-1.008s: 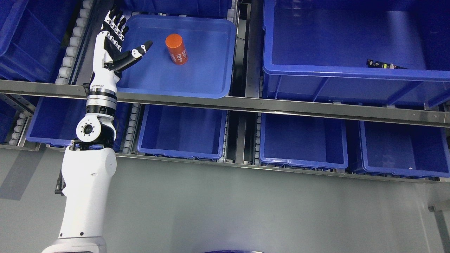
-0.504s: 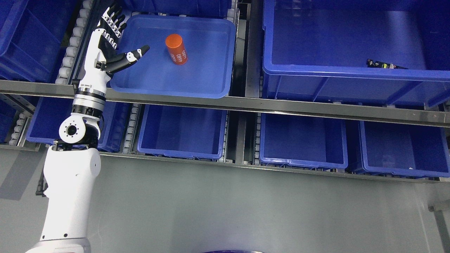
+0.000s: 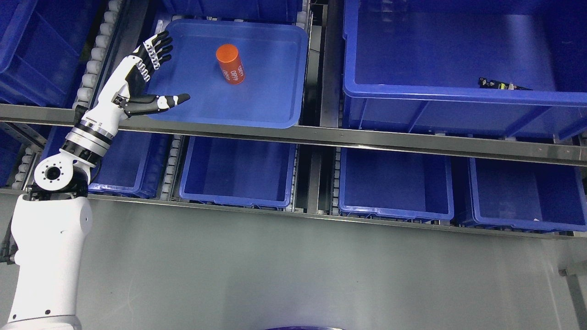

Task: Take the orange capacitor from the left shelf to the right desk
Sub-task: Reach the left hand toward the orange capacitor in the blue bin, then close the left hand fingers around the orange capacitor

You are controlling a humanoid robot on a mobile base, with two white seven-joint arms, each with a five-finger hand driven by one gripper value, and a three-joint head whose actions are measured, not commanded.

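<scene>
The left hand (image 3: 140, 82), fingers spread and holding nothing, had swung lower and tilted to the right compared with a second before. The orange capacitor (image 3: 230, 63) lay untouched in the upper middle, well apart, so the grasp was not begun.
</scene>
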